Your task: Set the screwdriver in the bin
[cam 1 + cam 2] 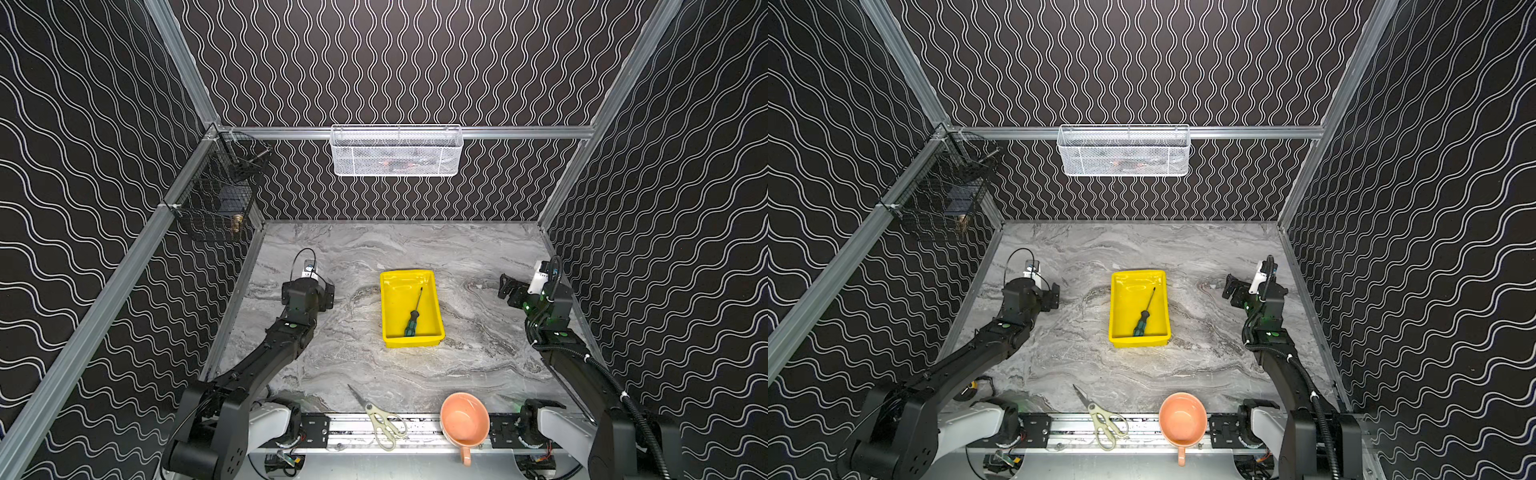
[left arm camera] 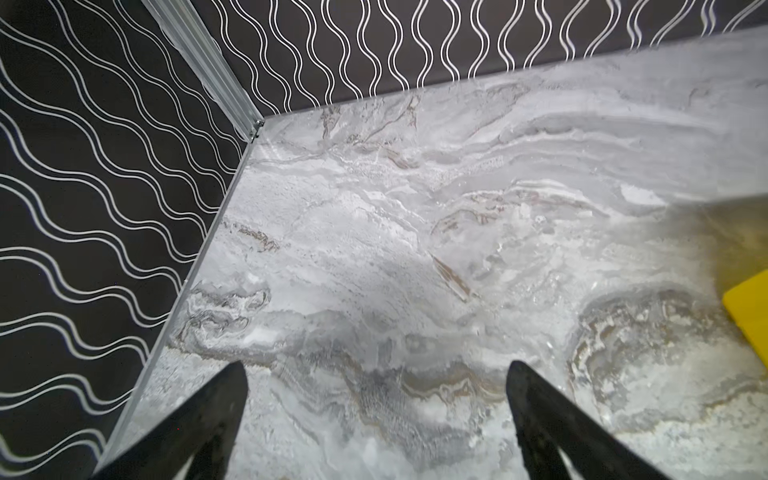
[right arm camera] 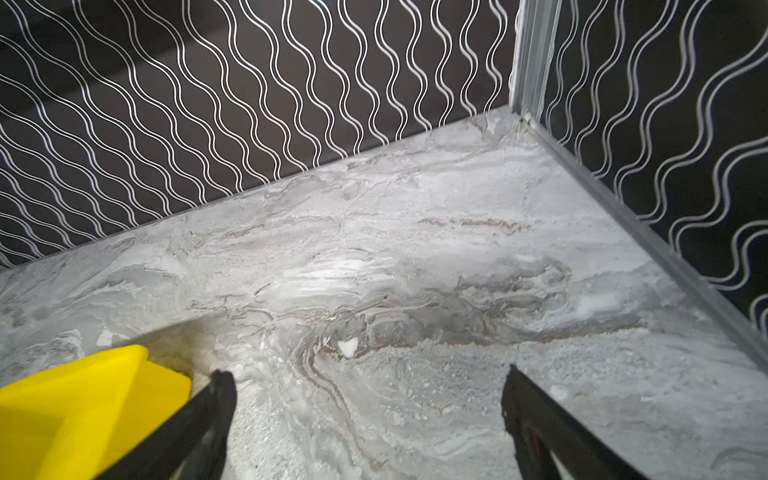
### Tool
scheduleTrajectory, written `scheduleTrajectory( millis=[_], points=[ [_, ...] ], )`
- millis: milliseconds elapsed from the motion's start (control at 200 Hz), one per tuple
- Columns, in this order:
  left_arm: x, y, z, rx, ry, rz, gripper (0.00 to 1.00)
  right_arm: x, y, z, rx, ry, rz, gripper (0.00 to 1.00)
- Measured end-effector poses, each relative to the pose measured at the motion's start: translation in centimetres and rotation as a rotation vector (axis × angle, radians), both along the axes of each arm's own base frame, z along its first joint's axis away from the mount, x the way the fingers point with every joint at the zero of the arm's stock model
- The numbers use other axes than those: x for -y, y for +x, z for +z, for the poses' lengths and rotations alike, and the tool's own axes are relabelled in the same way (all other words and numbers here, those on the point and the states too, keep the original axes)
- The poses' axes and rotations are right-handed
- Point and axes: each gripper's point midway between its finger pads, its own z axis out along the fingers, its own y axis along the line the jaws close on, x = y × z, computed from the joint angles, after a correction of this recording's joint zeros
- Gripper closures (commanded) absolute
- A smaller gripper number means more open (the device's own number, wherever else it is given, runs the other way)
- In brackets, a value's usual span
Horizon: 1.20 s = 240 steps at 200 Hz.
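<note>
Screwdriver (image 1: 414,312) — flat in yellow bin (image 1: 397,303)

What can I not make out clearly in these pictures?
White mesh basket, both top views: contents blurred behind the mesh.
Black wire basket, both top views: contents dark, too small.
Bin, both wrist views: cut off by the edge, so the screwdriver is unseen there.

The bin (image 1: 411,341) is bright yellow. The screwdriver (image 1: 414,313) has a green-and-black handle and a dark shaft. The tabletop (image 1: 340,257) is grey-white, marble-veined. The walls (image 1: 395,62) are black with white wavy double lines. The scissors (image 1: 376,415) have cream handles. The mug (image 1: 464,417) is peach.
</note>
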Motion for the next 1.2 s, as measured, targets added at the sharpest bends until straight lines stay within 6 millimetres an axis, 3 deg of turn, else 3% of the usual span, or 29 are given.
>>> scheduleTrajectory(
  millis=[385,541,676,871,1031,1201],
  points=[
    [-2.3,0.3,-4.8,0.004,-0.133,-0.048,0.01,0.7,-1.0,-3.8,0.063,-0.129,-0.007,0.0],
    [-1.6,1.1,-5.7,0.02,-0.178,-0.091,0.01,0.7,-0.4,-4.3,0.072,-0.148,-0.002,0.0],
    [-2.5,1.5,-6.6,0.027,-0.189,-0.077,0.01,0.7,-0.3,-5.4,0.072,-0.15,-0.001,0.0],
    [-2.2,2.6,-7.1,0.055,-0.193,-0.101,0.01,0.8,0.5,-5.7,0.099,-0.152,-0.003,0.0],
    [-1.8,3.1,-7.0,0.066,-0.196,-0.124,0.01,0.9,0.2,-8.3,0.066,-0.153,-0.008,0.0],
    [-1.2,3.4,-7.3,0.064,-0.185,-0.162,0.01,0.9,2.1,-5.7,0.14,-0.158,-0.003,0.0]
  ],
)
